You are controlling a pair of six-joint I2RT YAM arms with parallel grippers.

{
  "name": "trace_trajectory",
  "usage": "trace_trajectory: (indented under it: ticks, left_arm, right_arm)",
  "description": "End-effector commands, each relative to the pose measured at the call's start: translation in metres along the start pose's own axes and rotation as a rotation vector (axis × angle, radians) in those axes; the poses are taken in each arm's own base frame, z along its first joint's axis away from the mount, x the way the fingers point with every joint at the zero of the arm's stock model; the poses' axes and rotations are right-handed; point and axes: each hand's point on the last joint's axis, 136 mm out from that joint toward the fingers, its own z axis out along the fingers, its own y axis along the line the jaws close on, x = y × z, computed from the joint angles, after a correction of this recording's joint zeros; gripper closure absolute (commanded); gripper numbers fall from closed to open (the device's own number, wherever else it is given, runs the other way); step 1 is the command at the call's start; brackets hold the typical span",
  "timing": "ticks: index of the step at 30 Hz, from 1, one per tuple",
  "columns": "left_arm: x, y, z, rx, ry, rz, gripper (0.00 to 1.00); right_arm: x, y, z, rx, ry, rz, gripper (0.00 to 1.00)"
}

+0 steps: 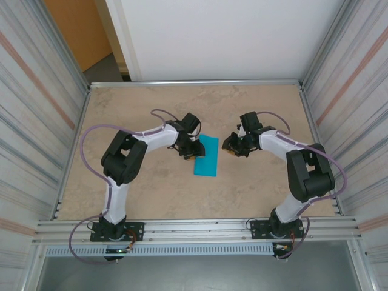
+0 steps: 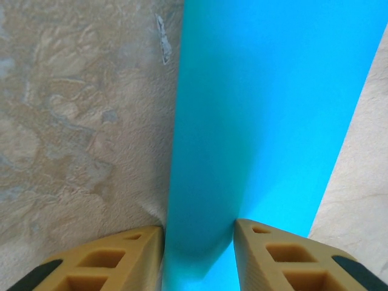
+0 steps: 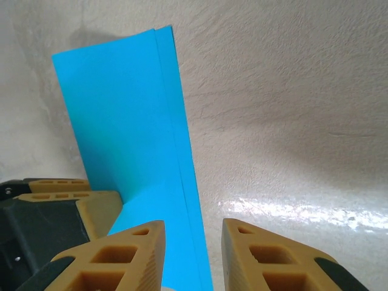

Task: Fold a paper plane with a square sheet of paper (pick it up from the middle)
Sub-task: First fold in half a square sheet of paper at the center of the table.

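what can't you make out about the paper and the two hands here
Top view: part of the left edge of the sheet of paper, hidden under the left hand; its layers too small to count.
Left wrist view: the sheet's near end, cut off by the bottom edge.
Right wrist view: the sheet's lower end, cut off by the bottom edge beside the right hand.
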Motion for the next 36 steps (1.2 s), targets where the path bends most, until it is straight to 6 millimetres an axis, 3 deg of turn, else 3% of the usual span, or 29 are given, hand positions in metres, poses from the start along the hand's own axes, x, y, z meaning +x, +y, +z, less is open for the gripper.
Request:
trace_trajectory:
  ticks: [1,11,28,36]
  left_arm:
    - [0.056,0.058,0.069,-0.222,0.186,-0.003,0.61]
    - [0.067,0.055,0.092,-0.244,0.253,0.004,0.58]
    - [0.071,0.058,0.101,-0.294,0.297,0.002,0.54]
    - [0.07,0.057,0.101,-0.293,0.3,0.012,0.54]
  right_arm:
    - [0.005,-0.01,-0.009,0.047,0.002,-0.034,0.71]
    - [0.003,-0.017,-0.008,0.031,0.029,-0.021,0.71]
    - [0.007,-0.015,0.002,-0.004,0.063,-0.025,0.75]
    - [0.02,0.011,0.014,-0.097,0.134,-0.086,0.78]
